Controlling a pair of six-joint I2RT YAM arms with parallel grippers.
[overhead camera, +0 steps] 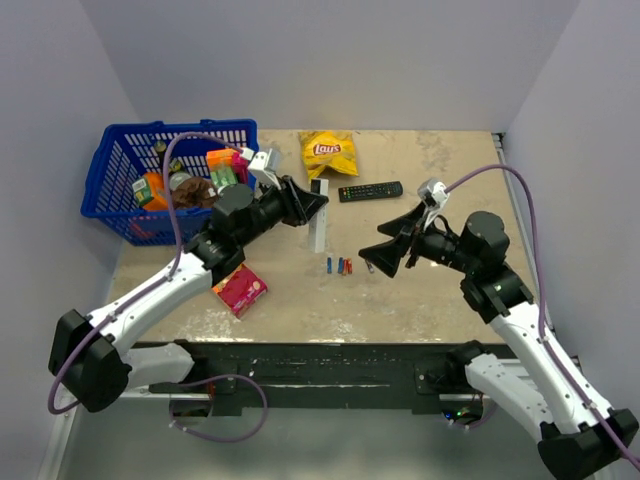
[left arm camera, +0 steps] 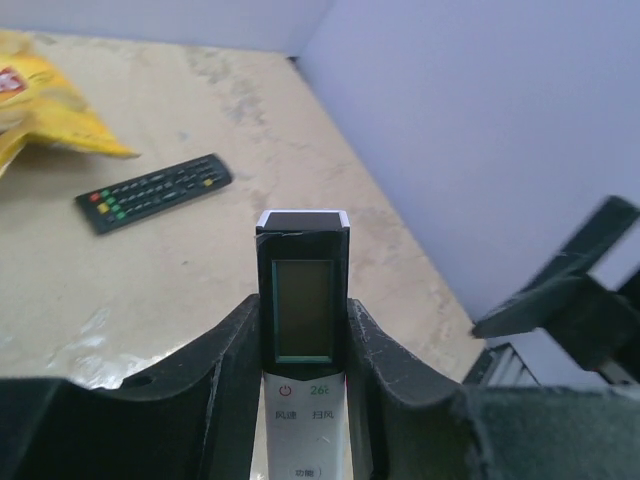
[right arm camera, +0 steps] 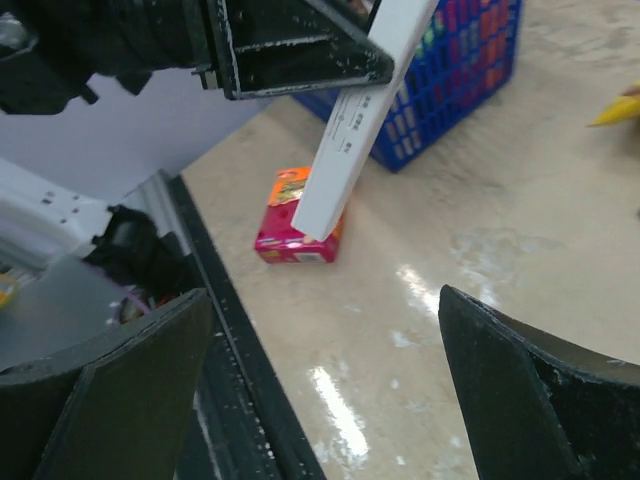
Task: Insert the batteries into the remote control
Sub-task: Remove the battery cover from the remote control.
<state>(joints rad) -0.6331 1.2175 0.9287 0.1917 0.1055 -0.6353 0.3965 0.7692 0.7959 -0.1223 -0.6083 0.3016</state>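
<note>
Left jaws clamped round the remote [left arm camera: 303, 300] — held up off the counter [overhead camera: 330, 305], mid-frame, probably so the other arm can get at its back. Right jaws gape wide, empty, facing it. Batteries [overhead camera: 340, 266] lie just below, untouched.

top external: high behind the bases, looking down on the whole table [overhead camera: 430, 300] | left wrist: close, facing the far right corner | right wrist: low, facing left toward the basket [right arm camera: 470, 70] | shared: remote control [left arm camera: 303, 300] in all
</note>
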